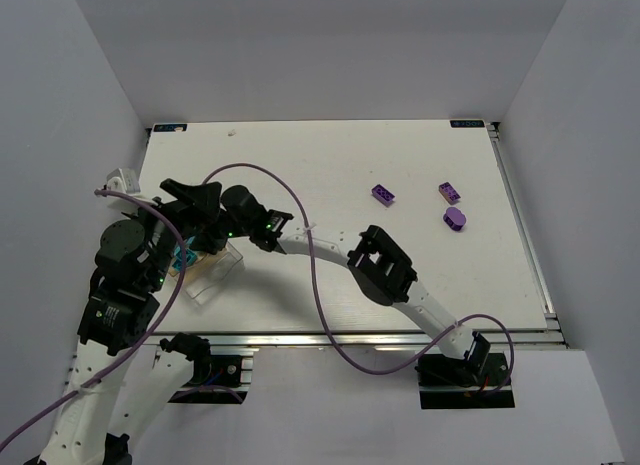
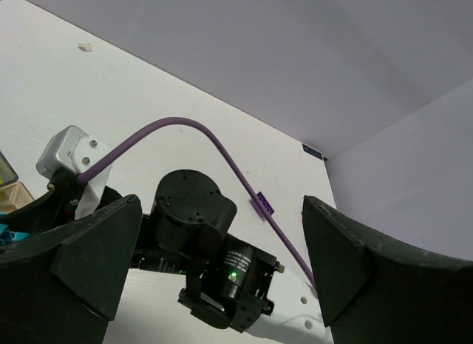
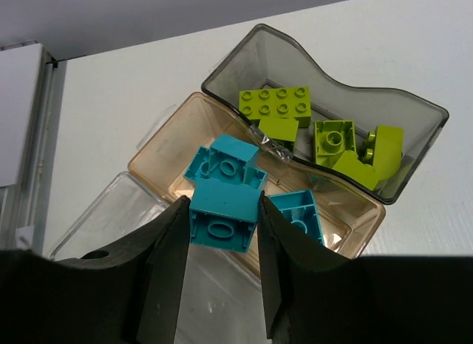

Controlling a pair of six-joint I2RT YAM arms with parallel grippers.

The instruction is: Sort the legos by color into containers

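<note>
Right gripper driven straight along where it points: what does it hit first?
Probably the wall at the table's left edge, past the containers, touched first by the held cyan brick in the right gripper. Depth is hard to judge.

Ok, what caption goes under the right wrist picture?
Right arm's jaws pinch a cyan brick at the tan compartment holding two more; lime green bricks sit in the smoky compartment.

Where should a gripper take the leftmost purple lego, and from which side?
Probably across its narrow width, pinching the two long flat sides of the purple lego, coming straight down from above: it lies flat, studs up, on the table with open space all around.
</note>
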